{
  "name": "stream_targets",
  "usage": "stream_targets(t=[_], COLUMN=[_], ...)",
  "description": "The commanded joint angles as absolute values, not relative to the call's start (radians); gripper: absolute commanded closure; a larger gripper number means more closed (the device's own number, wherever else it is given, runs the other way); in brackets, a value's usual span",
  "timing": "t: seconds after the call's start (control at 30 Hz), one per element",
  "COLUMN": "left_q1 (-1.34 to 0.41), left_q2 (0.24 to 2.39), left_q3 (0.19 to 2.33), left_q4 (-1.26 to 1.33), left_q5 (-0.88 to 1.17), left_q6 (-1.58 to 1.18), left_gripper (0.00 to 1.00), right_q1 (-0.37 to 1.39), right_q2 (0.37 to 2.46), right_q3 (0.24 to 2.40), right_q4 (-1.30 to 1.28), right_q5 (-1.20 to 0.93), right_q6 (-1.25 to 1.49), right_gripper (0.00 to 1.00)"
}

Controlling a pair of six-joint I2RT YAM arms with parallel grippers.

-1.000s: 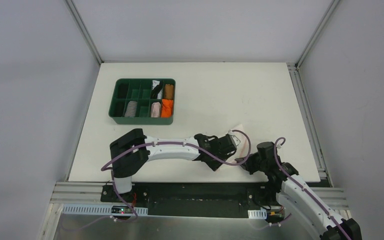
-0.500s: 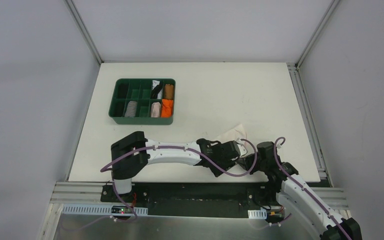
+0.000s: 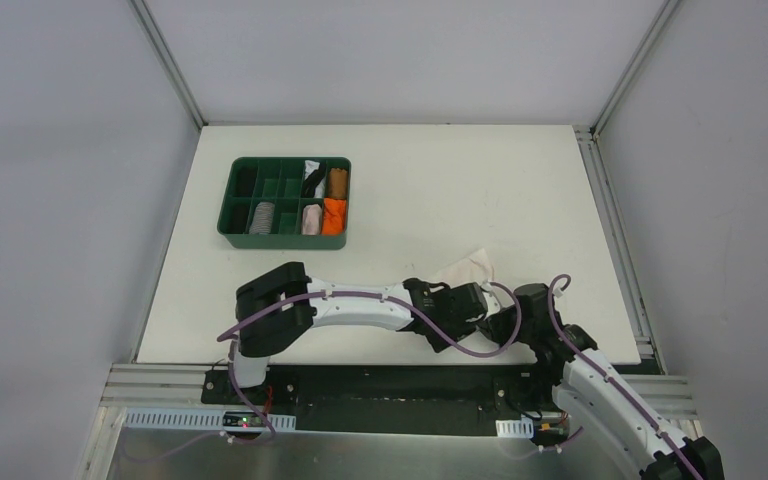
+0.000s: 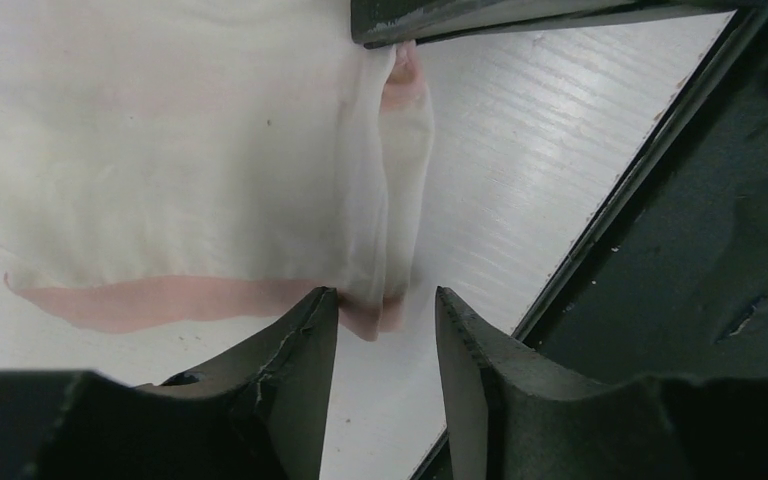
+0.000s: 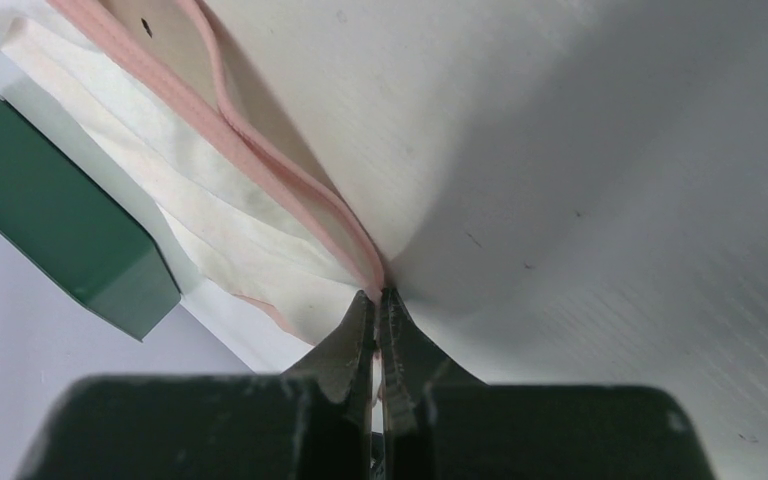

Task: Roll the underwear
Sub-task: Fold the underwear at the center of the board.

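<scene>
Since a second ago the left arm has been brought toward the lower right of the top view, close to the right arm, and the pale underwear (image 3: pixel 465 268) is now laid flat on the bench (image 3: pixel 410 200) there. The rolling is judged not yet begun. The left fingers (image 4: pixel 295 350) are held a little apart, with the folded edge between their tips and seemingly not clamped. The right fingers (image 5: pixel 345 350) are pressed together on the pink edging.

Overhead looks down; wrist views close, share underwear (image 4: pixel 160 150).

Bright even light, blurry wrist close-ups
</scene>
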State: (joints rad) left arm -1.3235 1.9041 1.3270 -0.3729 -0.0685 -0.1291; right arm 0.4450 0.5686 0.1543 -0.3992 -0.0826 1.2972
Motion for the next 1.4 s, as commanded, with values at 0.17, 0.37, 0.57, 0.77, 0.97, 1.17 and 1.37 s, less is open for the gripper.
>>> stream_targets(t=[0.17,0.37,0.57,0.77,0.97,1.17,1.37], left_q1=[-1.337,-1.336,-1.336,-1.333,-1.269,-1.144,-1.063], left_q2=[1.925,1.929,1.927,1.917,1.841,1.812,1.813], left_q3=[1.328,1.321,1.321,1.326,1.326,1.327,1.327], left_q4=[-0.374,-0.374,-0.374,-0.390,-0.421,-0.415,-0.394], left_q5=[-0.048,-0.065,-0.084,-0.041,0.158,0.393,0.560], left_q6=[-0.103,-0.095,-0.080,-0.075,-0.122,-0.189,-0.229], left_gripper=[0.57,0.72,0.86,1.00,1.00,1.00,1.00], right_q1=[0.451,0.451,0.451,0.452,0.451,0.452,0.451], right_q2=[0.556,0.559,0.576,0.561,0.603,0.700,0.797], right_q3=[0.176,0.181,0.179,0.221,0.309,0.385,0.488], right_q4=[-0.549,-0.552,-0.534,-0.561,-0.589,-0.547,-0.539], right_q5=[-0.052,-0.052,-0.053,-0.021,0.018,0.014,0.035], right_q6=[1.272,1.271,1.269,1.246,1.182,1.141,1.088], right_gripper=[1.00,1.00,1.00,1.00,1.00,1.00,1.00])
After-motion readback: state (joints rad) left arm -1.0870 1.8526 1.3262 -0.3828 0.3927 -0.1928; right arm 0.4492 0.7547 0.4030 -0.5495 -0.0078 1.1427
